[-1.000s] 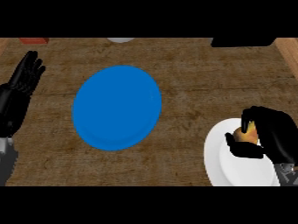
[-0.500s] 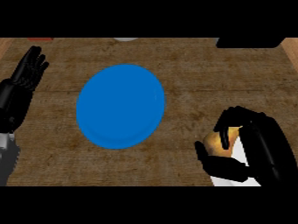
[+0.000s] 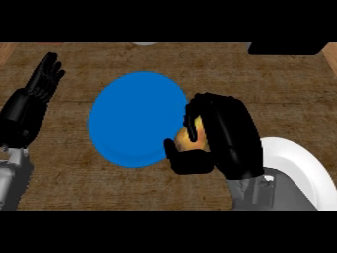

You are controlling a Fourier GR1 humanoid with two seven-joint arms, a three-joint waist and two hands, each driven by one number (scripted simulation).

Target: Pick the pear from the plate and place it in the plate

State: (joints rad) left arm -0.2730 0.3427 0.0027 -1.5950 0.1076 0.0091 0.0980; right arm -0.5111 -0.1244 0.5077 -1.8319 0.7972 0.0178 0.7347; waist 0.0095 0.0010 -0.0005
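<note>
Now held: pear [image 3: 186, 141], right hand [image 3: 226, 133] curled round it.
Blue plate [image 3: 127, 118]: just left of that hand, rim near.
Left hand [image 3: 31, 101]: open, resting at left edge.

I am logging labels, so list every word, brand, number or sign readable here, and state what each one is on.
There is no readable text.
The blue plate and the white plate are both plain.
The pear, the right hand curled round it and the open left hand carry no markings.
The dark object at the far edge is cut off and shows no lettering.
</note>
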